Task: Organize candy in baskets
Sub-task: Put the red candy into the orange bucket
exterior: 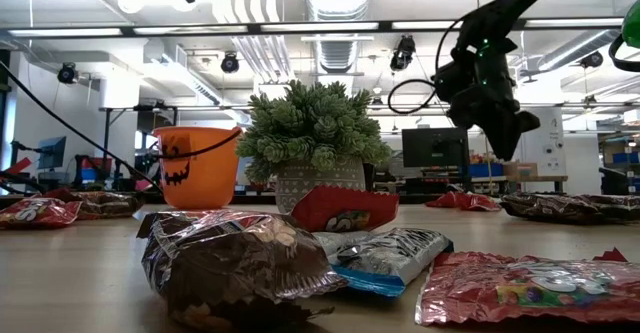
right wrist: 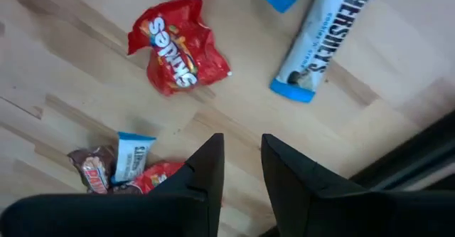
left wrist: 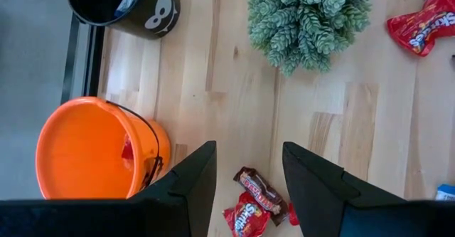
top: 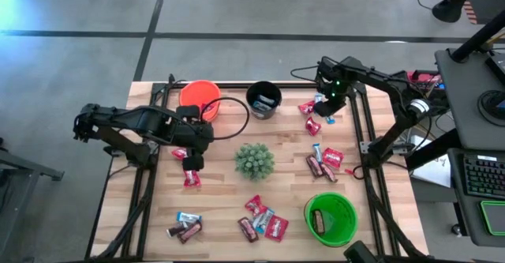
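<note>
My left gripper (left wrist: 249, 173) hangs open above a red and a brown candy (left wrist: 259, 201) lying on the table beside the orange basket (left wrist: 85, 148). My right gripper (right wrist: 242, 162) points down near the table's far right, over bare wood. Its fingers stand a little apart with nothing between them. A red Skittles candy (right wrist: 178, 45) and a blue-and-silver Hershey's candy (right wrist: 323, 38) lie just beyond it. In the low view the right gripper (exterior: 508, 141) hangs clear of the tabletop. The black basket (top: 263, 99) stands at the far middle. The green basket (top: 331, 217) stands at the near right.
A spiky green plant (top: 254, 160) stands mid-table. More candy lies in clusters at the near middle (top: 260, 219), the near left (top: 185, 227) and the right (top: 325, 162). Dark frame rails (top: 357, 129) run along the table's sides. The orange basket has a wire handle (left wrist: 149, 148).
</note>
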Tool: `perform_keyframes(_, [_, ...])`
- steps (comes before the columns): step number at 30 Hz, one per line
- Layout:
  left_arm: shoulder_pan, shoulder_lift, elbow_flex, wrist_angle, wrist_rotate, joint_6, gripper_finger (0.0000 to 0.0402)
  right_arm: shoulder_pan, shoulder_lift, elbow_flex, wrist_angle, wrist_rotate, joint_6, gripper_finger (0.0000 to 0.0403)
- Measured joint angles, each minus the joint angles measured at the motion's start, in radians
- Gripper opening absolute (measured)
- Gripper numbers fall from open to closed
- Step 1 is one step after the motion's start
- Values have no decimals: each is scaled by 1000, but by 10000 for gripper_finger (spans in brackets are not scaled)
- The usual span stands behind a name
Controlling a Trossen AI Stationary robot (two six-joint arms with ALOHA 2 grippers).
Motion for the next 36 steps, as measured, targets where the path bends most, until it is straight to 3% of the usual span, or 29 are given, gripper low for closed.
perform_keyframes(6, [0,0,0,2,0,-2,144,0,0,39,-1,0,-10,90])
perform_keyframes(15, [1,0,0,4,0,-3,144,0,0,83,-66,0,-46,184])
perform_keyframes(19, [1,0,0,5,0,-3,144,2,-1,67,-33,-1,17,210])
perform_keyframes(25, [2,0,0,5,0,-3,144,35,11,29,59,-3,80,216])
perform_keyframes(36, [6,0,0,5,-1,-8,144,189,11,-3,205,7,-33,216])
